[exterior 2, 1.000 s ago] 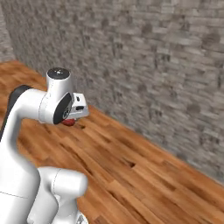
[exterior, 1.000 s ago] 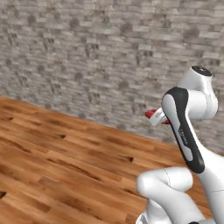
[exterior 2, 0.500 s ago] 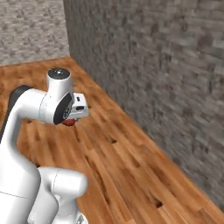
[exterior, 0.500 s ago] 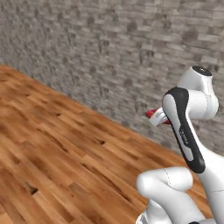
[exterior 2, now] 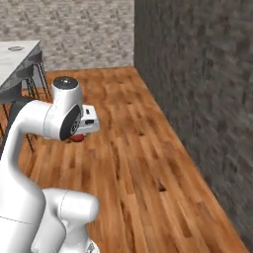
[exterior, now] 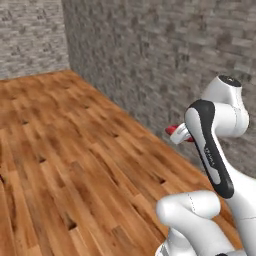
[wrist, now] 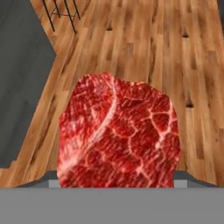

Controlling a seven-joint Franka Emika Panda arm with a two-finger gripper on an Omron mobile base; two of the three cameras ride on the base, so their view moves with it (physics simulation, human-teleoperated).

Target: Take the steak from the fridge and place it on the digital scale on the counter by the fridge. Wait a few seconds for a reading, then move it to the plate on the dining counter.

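- Carrying the steak (wrist: 119,133) is what I am doing right now: it is filling the middle of the hand view, red and marbled, hanging out in front of the camera above the wood floor (wrist: 144,39).
- I am reading the gripper (exterior: 178,134) as closed on the steak, since the meat is sitting off the floor at the hand; the fingertips themselves are hidden behind it, so I am judging that from how it hangs.
- In the left base view a red sliver of it is peeking out at the hand, right of centre; in the right base view a dark red edge (exterior 2: 76,138) is showing under the wrist, left of centre.
- I am holding it high and close to the arm, which I judge is keeping it steady for travel.
- At the upper left of the right base view the dining counter (exterior 2: 15,57) is coming up, with stools (exterior 2: 29,79) below it and a small round thing, perhaps the plate (exterior 2: 16,48), on its top; I cannot tell if anything is lying in it.
- A grey brick wall (exterior 2: 197,74) is running along the right.
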